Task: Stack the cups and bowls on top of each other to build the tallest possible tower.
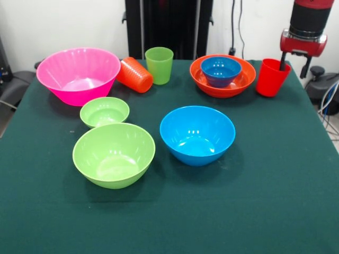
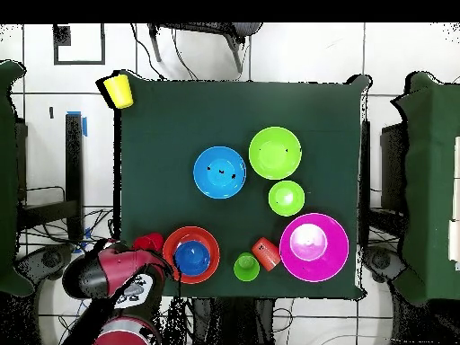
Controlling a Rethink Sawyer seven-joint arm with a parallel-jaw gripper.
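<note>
Gripper (image 1: pixel 294 59) at the red cup (image 1: pixel 271 77), table's corner; no tower built.

One finger sits inside the red cup, the other outside its rim: jaws straddle the wall, grip not confirmed. Just beside it, the wide orange bowl (image 1: pixel 222 84) holds the small dark blue bowl (image 1: pixel 220 71). Orange cup (image 1: pixel 134 74) lies tipped between pink bowl (image 1: pixel 78 75) and upright light green cup (image 1: pixel 159 65). Small green bowl (image 1: pixel 104 111), large green bowl (image 1: pixel 113 154) and large blue bowl (image 1: pixel 197 135) stand empty. Yellow cup (image 2: pixel 118 90) is on another corner of the table.
</note>
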